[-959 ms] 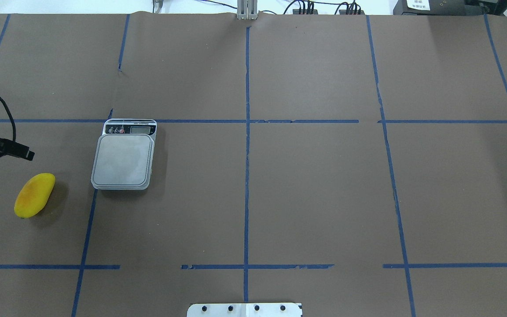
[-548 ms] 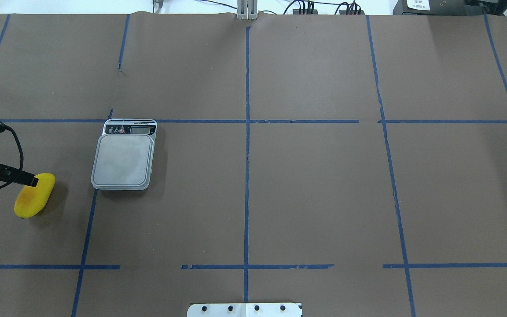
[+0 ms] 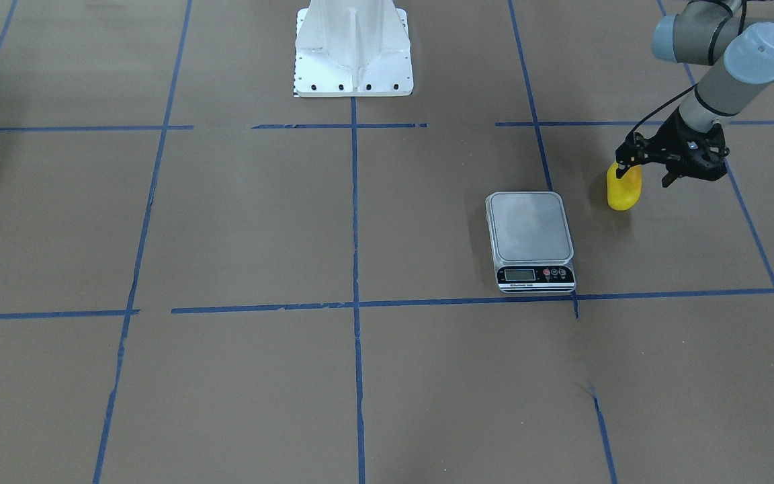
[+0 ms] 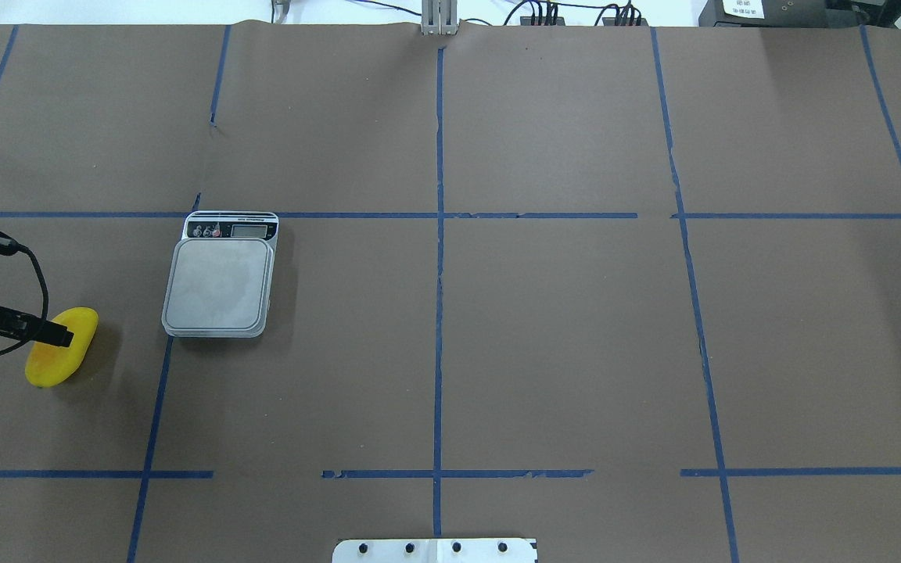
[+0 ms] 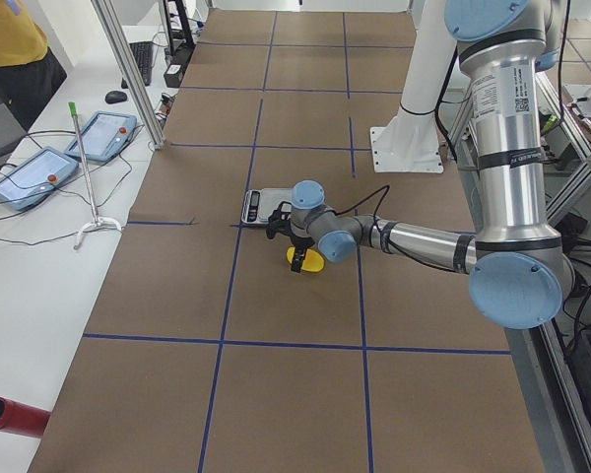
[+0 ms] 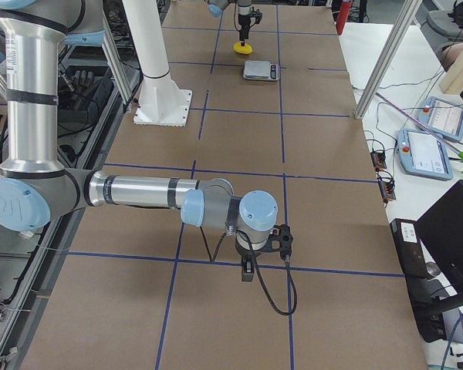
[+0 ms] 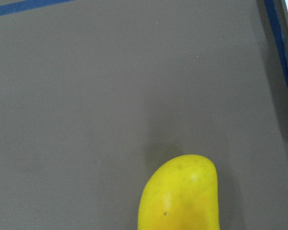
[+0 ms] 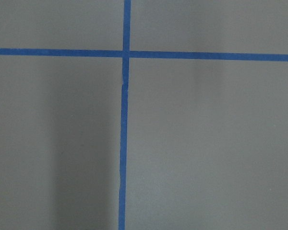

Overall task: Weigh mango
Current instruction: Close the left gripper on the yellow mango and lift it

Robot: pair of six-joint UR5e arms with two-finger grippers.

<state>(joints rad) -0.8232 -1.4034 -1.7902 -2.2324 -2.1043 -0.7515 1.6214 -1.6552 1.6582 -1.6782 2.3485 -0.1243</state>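
Observation:
The yellow mango (image 4: 59,358) lies on the brown table left of the kitchen scale (image 4: 218,283); it also shows in the front view (image 3: 624,191) and fills the bottom of the left wrist view (image 7: 180,196). My left gripper (image 3: 646,176) is open and hangs just above the mango's end away from the robot. One finger (image 4: 59,337) overlaps the fruit; the mango is not between the fingers. My right gripper (image 6: 251,266) hangs low over bare table far from the scale, seen only in the right side view, so I cannot tell if it is open or shut.
The scale's platform (image 3: 529,227) is bare, its display (image 3: 520,274) turned away from the robot. The white robot base (image 3: 353,47) stands at the table's robot side. Blue tape lines (image 4: 439,313) cross the brown paper. Operator tablets (image 5: 30,172) lie beyond the table.
My left gripper has moved toward the robot's side of the table, from beside the scale's level to over the mango. The mango and scale have not moved.

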